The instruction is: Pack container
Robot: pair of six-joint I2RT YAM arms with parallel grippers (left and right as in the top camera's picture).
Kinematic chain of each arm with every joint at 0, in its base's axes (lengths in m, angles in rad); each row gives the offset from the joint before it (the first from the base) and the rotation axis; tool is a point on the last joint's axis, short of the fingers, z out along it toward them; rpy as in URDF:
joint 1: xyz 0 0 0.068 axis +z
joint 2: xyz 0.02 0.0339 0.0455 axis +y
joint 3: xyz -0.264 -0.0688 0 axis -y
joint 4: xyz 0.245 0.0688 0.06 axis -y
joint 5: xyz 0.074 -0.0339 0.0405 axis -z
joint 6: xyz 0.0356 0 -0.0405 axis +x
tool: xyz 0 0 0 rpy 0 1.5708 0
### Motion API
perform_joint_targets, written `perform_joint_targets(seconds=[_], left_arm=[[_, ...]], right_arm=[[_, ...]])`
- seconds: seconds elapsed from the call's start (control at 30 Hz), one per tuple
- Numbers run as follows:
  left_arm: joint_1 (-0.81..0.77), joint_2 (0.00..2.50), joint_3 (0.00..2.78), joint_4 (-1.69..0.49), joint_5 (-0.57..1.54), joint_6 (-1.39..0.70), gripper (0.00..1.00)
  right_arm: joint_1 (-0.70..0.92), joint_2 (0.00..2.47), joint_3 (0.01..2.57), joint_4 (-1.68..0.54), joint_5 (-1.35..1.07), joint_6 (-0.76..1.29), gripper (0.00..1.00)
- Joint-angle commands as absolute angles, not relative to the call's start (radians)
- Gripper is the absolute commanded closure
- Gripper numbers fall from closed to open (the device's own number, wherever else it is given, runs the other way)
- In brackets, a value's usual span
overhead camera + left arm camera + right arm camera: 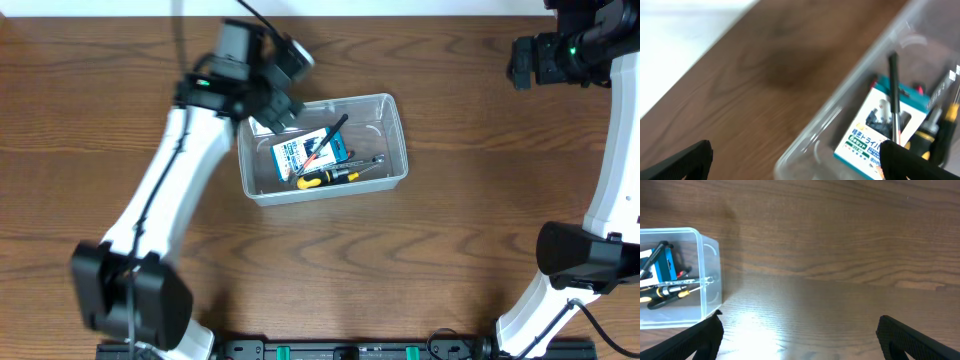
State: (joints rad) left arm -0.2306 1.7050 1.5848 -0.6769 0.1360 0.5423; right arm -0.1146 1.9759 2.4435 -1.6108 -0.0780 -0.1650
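From overhead, the clear container [398, 142] sits mid-table [450, 250], slightly toward the far edge. It holds a blue-and-white box [298, 153], a thin black tool [330, 135] and a yellow-handled screwdriver [322, 178]. The left fingers [274, 110] hang over its far-left corner, and the right fingers [520, 64] are near the table's far-right corner. Left wrist: the left fingers [687, 159] are spread wide, holding nothing, above the container [805, 145]. Right wrist: the right fingers [920, 337] are equally wide over bare table, with the container [710, 280] off to one side.

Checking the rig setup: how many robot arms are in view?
2. The left arm reaches over the bin's far-left corner; the right arm stands at the right, away from the bin. None looks hidden.
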Motion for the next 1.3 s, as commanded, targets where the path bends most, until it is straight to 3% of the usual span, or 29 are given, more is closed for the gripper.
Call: perform_joint_targets(seconds=[0.0, 0.3, 0.5, 0.67, 1.07, 1.27], left_arm=[[-0.161, 1.619, 1.646, -0.725, 0.115, 0.326, 0.02], [0.031, 1.388, 1.682, -0.925, 0.114, 0.002, 0.02], [0.180, 1.369, 1.681, -0.935, 0.107, 0.001, 0.02], [0.247, 1.397, 1.657, -0.933, 0.100, 0.002, 0.02], [0.109, 1.186, 1.326, -0.776, 0.092, 0.110, 0.02], [0.000, 0.905, 0.996, -0.557, 0.092, 0.222, 0.02]], right_arm=[[-0.117, 1.982, 2.439, -1.607, -0.086, -0.169, 0.01], [-0.116, 1.981, 2.439, -1.539, -0.087, -0.169, 0.01], [-0.085, 1.982, 2.439, -1.325, -0.086, -0.194, 0.01], [-0.056, 1.975, 2.439, -1.372, -0.078, -0.162, 0.01], [-0.051, 1.777, 2.417, -1.467, -0.057, -0.120, 0.01], [-0.006, 1.598, 2.160, -1.416, 0.024, -0.119, 0.01]])
